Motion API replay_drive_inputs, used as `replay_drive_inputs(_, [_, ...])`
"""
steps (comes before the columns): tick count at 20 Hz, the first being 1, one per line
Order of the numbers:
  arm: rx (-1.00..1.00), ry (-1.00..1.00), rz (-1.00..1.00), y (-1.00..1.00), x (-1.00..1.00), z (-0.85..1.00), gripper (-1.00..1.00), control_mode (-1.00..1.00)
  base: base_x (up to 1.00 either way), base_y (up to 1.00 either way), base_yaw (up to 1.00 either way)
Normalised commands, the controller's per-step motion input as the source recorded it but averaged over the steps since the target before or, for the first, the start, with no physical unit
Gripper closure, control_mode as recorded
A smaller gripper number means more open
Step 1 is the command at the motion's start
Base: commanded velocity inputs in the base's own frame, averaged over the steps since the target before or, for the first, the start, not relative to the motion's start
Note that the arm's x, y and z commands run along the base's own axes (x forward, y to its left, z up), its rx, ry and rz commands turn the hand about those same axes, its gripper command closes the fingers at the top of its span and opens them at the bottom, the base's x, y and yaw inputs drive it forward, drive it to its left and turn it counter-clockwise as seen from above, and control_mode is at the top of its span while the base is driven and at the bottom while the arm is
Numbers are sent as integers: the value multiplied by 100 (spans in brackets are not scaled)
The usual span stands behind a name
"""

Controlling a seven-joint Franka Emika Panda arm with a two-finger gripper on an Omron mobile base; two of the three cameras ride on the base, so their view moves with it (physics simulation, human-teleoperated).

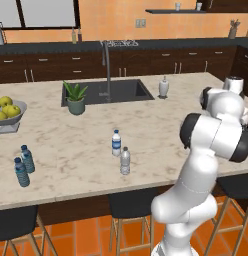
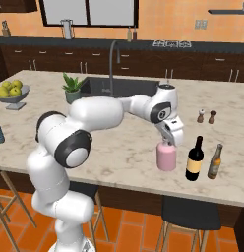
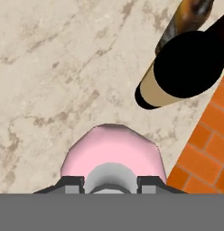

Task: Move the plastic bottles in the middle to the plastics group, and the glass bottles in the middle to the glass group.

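Bar stools [image 1: 128, 210] sit closest, tucked under the near edge of the big marble surface [image 1: 161, 130], with orange tile floor below and dark cabinets along the far wall. Sink [image 1: 108, 91] is sunk into the far-middle part, a potted plant [image 1: 75, 98] at its left corner, a white soap dispenser [image 1: 164, 87] at its right, and a fruit bowl [image 1: 8, 114] way off left.

Pink bottle [image 2: 167, 155] is squat, wide, and standing upright near the front edge on the right side, just left of the dark wine bottle [image 2: 195, 159] and a brown bottle [image 2: 215, 162]. The gripper [image 2: 168, 141] is right on top of it, jaws pinching the neck, so the stopper is pretty much hidden.

Two clear water bottles [image 1: 121, 152] stand in the middle, one with a blue label, one plain. Blue-capped bottles [image 1: 24, 165] are together at the near left. Salt and pepper shakers [image 2: 206, 116] are tiny, further back on the right, and hard to make out.
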Motion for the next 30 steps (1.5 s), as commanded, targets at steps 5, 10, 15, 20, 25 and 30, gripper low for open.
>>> replay_drive_inputs(5, [0,-1,-25,-28,0,-13,100,-100,0,0,0])
replay_drive_inputs(10, [0,0,-20,-28,0,-4,100,-100,0,0,0])
replay_drive_inputs(15, [4,-1,-5,-4,0,-16,100,-100,0,0,0])
replay_drive_inputs(20, [6,-3,0,4,2,-14,100,-100,0,0,0])
replay_drive_inputs(25, [0,0,0,0,4,-44,100,-100,0,0,0])
replay_drive_inputs(30, [0,-3,0,0,2,-41,100,-100,0,0,0])
